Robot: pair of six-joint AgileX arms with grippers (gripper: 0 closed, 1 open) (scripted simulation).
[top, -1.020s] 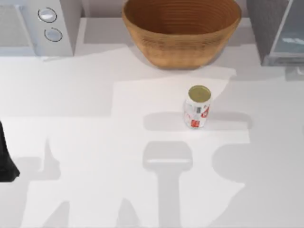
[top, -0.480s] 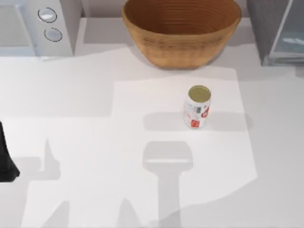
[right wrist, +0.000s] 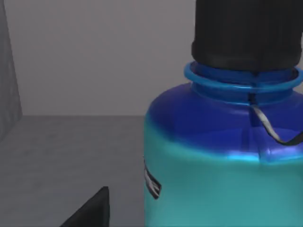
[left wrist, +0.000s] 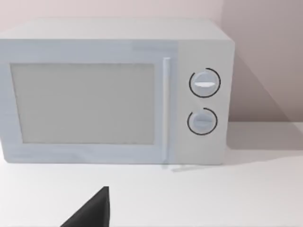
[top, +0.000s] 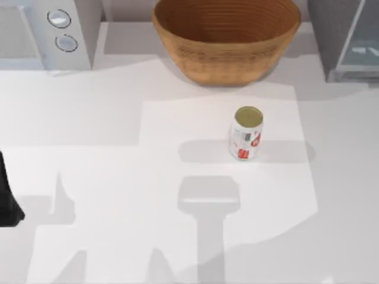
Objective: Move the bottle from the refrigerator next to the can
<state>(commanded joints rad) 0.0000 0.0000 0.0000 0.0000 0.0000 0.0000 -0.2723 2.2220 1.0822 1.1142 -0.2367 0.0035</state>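
While one can [top: 247, 134] stands alone mid-table, one bottle [right wrist: 227, 156] sits upright inside the refrigerator [top: 346, 38] at the far right. One basket [top: 226, 36] and one microwave [top: 44, 32] stand far back. Left arm [top: 8, 198] waits at the left edge.

Little of the AgileX body was visible. The left arm [top: 8, 198] appeared in the top view as a matte black, blocky mass with an angled lower edge. In each wrist view a plain black wedge-shaped finger [left wrist: 91, 212] [right wrist: 91, 212] tapered to a point, with no markings, screws or cables.
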